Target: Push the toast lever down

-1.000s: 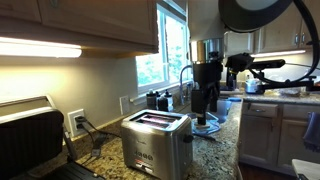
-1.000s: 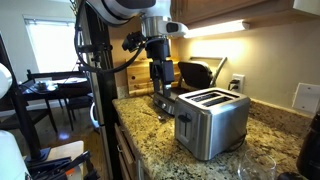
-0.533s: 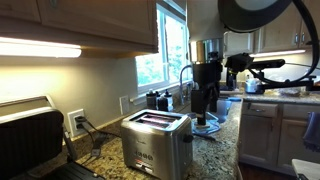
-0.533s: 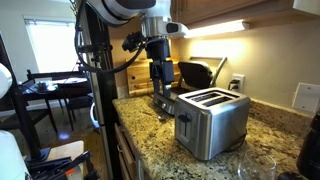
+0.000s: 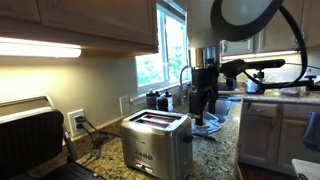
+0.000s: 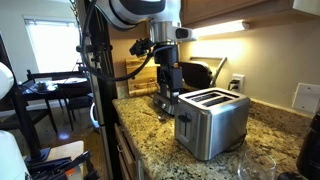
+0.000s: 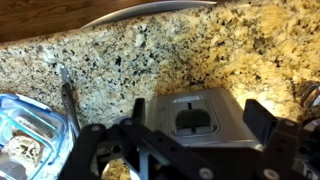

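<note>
- In an exterior view, the gripper (image 5: pixel 203 110) hangs just off the narrow end of the toaster (image 5: pixel 157 142), on the side away from the grill (image 5: pixel 30 130). The lever and the spread of the jaws are too small to tell here.
- In an exterior view, the gripper (image 6: pixel 169 88) sits close beside the toaster (image 6: pixel 212 122), with its tips about level with the toaster's top. This view shows height best.
- The wrist view shows the toast lever (image 7: pixel 193 121), a dark tab centred on the toaster's end face. The gripper (image 7: pixel 175 128) is spread wide to either side of it and holds nothing.
- The lever is likely a stiff, sprung slider, so it wants no grasp: press straight down on the tab's top. The toaster may be light enough to skid on the counter.
</note>
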Controlling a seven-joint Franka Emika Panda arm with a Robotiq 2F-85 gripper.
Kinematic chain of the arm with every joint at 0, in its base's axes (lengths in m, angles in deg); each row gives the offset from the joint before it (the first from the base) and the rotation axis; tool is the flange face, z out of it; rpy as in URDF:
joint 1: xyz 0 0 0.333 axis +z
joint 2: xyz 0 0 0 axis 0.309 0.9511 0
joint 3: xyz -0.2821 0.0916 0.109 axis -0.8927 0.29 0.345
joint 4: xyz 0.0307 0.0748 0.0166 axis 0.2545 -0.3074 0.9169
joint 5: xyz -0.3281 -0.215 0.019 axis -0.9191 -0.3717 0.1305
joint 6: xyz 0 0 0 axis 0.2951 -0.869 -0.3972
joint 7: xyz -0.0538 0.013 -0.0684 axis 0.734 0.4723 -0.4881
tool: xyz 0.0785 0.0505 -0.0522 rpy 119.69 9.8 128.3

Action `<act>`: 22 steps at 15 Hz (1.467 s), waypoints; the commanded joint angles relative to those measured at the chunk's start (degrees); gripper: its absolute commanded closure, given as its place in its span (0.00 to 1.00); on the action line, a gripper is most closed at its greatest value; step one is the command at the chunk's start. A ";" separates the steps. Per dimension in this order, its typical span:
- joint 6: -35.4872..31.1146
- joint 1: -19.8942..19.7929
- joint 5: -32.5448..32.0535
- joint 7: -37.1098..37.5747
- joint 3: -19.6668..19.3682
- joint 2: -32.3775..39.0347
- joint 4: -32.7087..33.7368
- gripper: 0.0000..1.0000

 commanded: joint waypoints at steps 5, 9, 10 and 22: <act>-7.39 0.47 2.62 -8.67 -2.93 9.18 2.35 0.26; -8.33 0.78 4.12 -11.99 -2.59 12.13 4.12 0.54; -8.22 1.00 4.45 -12.51 -2.42 11.17 3.66 0.61; -16.92 1.01 9.83 -21.39 -4.33 12.15 -0.85 0.99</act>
